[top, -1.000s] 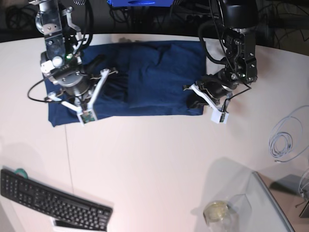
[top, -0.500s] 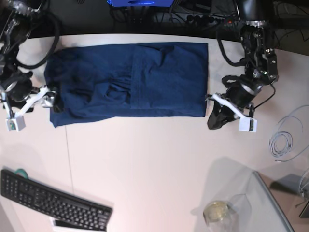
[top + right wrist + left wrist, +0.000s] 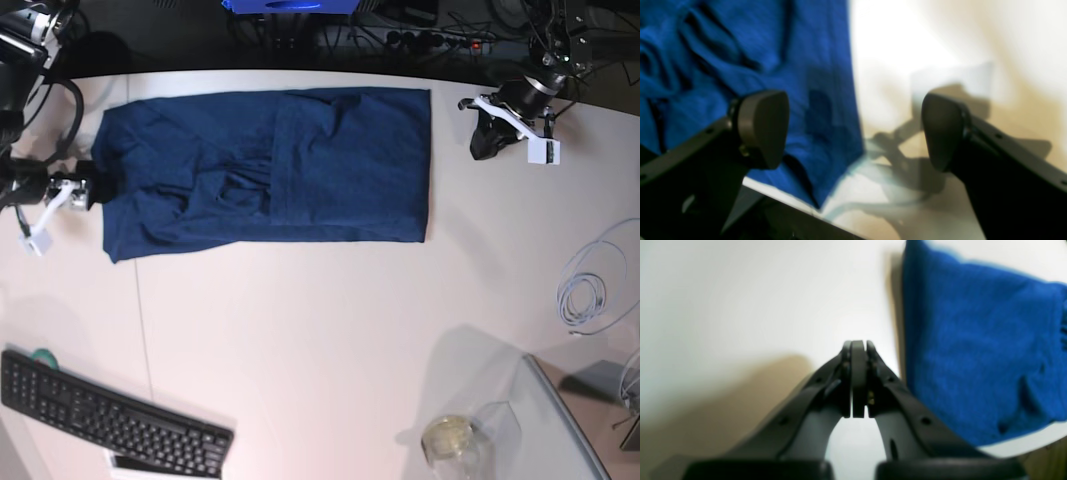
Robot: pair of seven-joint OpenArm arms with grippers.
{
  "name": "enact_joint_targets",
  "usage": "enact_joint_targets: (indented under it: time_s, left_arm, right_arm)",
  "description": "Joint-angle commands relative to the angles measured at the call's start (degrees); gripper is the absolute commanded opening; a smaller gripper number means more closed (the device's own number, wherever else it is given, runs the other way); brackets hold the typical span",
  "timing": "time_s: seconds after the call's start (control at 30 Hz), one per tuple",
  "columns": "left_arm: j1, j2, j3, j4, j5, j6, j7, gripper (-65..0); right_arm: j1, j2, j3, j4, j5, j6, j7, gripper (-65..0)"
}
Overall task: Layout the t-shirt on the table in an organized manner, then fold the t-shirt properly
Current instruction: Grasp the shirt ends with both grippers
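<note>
Only base view shows keyboard [image 3: 110, 415] beyond t-shirt [image 3: 270, 170].

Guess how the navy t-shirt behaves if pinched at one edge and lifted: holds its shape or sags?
Likely sags: the t-shirt is soft knit, already bunched in loose wrinkles near its middle. Probably light, lying thin and flat on the table. A push would likely ruck it up rather than slide it whole, though the smooth tabletop may let it slip a bit.
</note>
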Motion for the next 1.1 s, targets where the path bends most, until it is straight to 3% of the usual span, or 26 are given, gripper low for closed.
enact_joint_targets:
  time_s: [0.0,0.2,0.5,0.63,0.83,1.07]
  left_arm:
    - [-0.2,-0.6,-0.2,0.6,-0.9,-0.3,-1.9,-65.0]
    - [-3.0,3.1,-0.1,-1.0,-0.3,-0.3,-1.9,-65.0]
    - [-8.5,12.4,-0.2,-2.4,13.6,-0.3,-1.7,-65.0]
    - [-10.4,12.9,-0.1,-2.4,14.0,-0.3,-1.6,-65.0]
    - [-11.5,12.2,3.8,-2.4,14.0,-0.2,-1.5,-65.0]
    - [-11.6,12.6,7.8,-2.4,14.0,0.0,-1.5,-65.0]
  right_arm:
    - [0.2,0.2,-0.7,0.2,-0.2,0.3,-0.7,-7.2]
    - [-2.0,-3.6,-4.7,0.1,-0.2,0.3,-0.8,-7.2]
    - [-5.1,-6.0,-9.4,0.6,-0.2,0.3,-0.8,-7.4]
    - [-6.2,-6.0,-10.9,0.6,-0.1,0.3,-0.8,-8.1]
    - [-6.4,-6.8,-11.0,0.6,-0.1,0.3,-0.8,-20.3]
    - [-6.4,-8.0,-11.1,0.6,-0.2,0.3,-0.8,-21.0]
